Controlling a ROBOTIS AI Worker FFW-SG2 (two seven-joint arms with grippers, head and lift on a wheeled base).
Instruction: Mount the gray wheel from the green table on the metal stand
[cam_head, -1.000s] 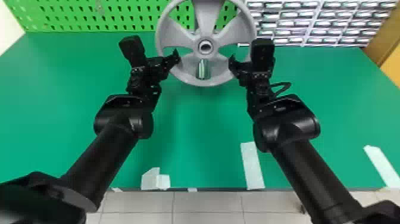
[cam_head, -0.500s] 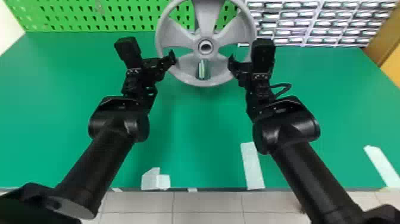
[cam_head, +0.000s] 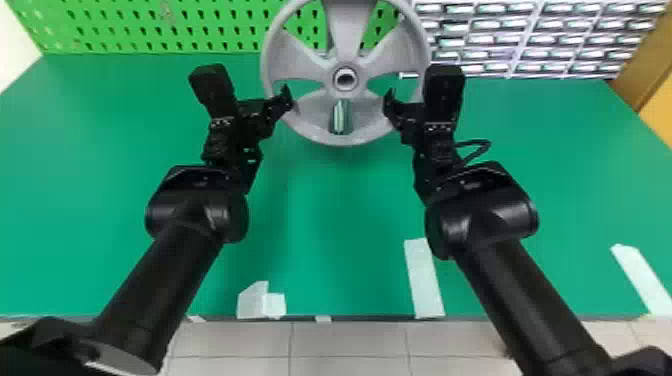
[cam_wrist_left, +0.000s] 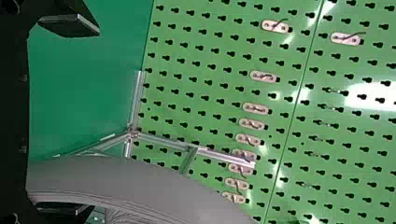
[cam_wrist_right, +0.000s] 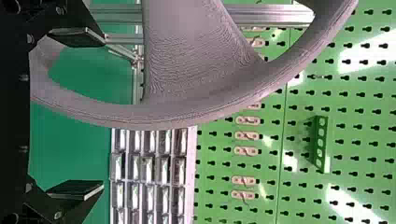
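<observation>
The gray wheel (cam_head: 346, 80) faces the head camera at the back center, its hub in front of the stand area; whether it rests on the stand, I cannot tell. My left gripper (cam_head: 260, 112) and right gripper (cam_head: 407, 112) flank its lower rim. In the left wrist view, my left gripper (cam_wrist_left: 70, 119) is wide open around the wheel's rim (cam_wrist_left: 140, 182), with metal stand bars (cam_wrist_left: 224, 156) beyond. The right wrist view has my right gripper (cam_wrist_right: 77, 114) open, the rim (cam_wrist_right: 163, 114) between its fingers and a stand bar (cam_wrist_right: 271, 16) behind a spoke.
A green pegboard (cam_head: 150, 30) and a rack of small bins (cam_head: 540, 40) stand behind the green table (cam_head: 340, 210). White tape strips (cam_head: 424, 277) lie near its front edge. In the right wrist view, a green holder (cam_wrist_right: 320, 144) hangs on the pegboard.
The left arm and gripper have shifted slightly left, away from the wheel's center. The right arm and the wheel hold their positions.
</observation>
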